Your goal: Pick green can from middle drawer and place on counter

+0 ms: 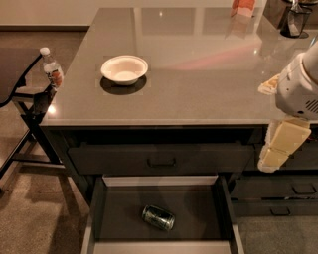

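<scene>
View from above and in front of a cabinet unit. We see the green can (158, 217) lying on its side on the dark floor of the middle drawer (97, 211), which is pulled out at the lower centre of the frame; the can rests near the drawer's middle, touching neither side wall. Above it, the upper drawer front (114, 158) with its dark bar handle (161, 162) is shut. The glossy grey worktop (198, 84) fills the upper half of the frame and carries a white bowl (124, 68) toward its left side, an orange object (242, 6) at the top edge and a dark item (296, 20) in the upper right corner. A clear water bottle (51, 68) stands on a dark frame just beside the worktop's left edge. The pale pincer (278, 146) hangs at the right edge of the frame, below the white arm housing (298, 89) and in front of the worktop's front edge, well apart from the can; it is fully open.
</scene>
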